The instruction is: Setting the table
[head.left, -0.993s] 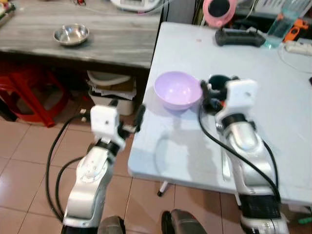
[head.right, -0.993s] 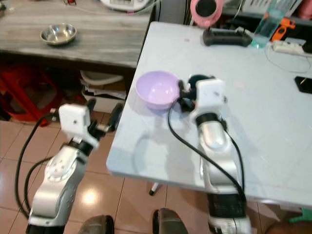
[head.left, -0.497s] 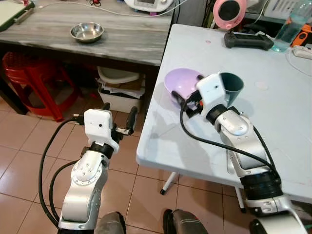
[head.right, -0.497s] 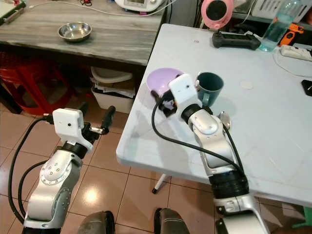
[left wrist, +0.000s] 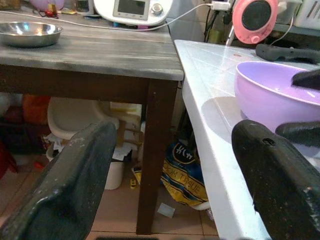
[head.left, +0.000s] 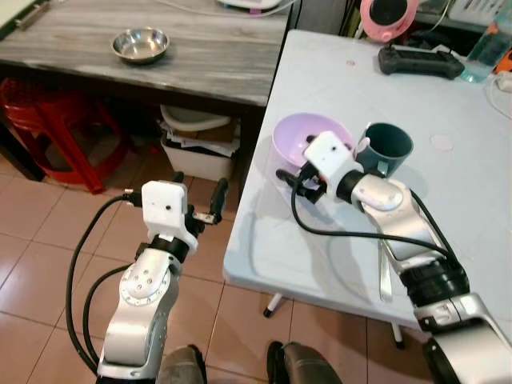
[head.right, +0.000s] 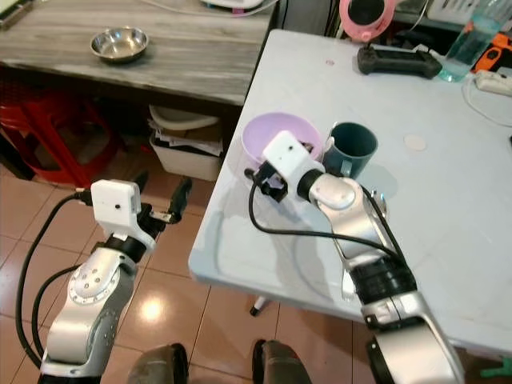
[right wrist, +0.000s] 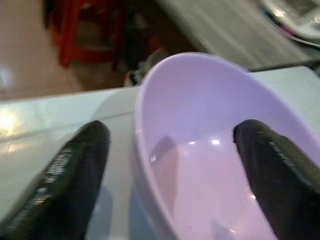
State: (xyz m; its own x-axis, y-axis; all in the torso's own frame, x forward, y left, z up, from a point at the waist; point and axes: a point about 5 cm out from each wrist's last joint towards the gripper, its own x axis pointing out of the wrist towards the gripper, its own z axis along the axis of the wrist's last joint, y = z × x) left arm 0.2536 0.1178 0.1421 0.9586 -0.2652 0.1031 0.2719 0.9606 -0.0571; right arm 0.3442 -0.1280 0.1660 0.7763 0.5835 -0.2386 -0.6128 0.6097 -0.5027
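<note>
Right tool (right wrist: 170, 165) wide across the lilac bowl (head.left: 308, 138) rim; left tool (head.left: 197, 194) wide; "TISSUE" legible on a bag under the table.

We stand on a floor of reddish-brown tiles (head.left: 48, 264) that shine with reflected light. On our right is a white folding table (head.left: 472, 160); far left, a grey wood-grain table (head.left: 208, 56) on dark legs. Beneath it sit a red plastic stool (head.left: 48, 128) and white tubs (head.left: 196, 148).
</note>
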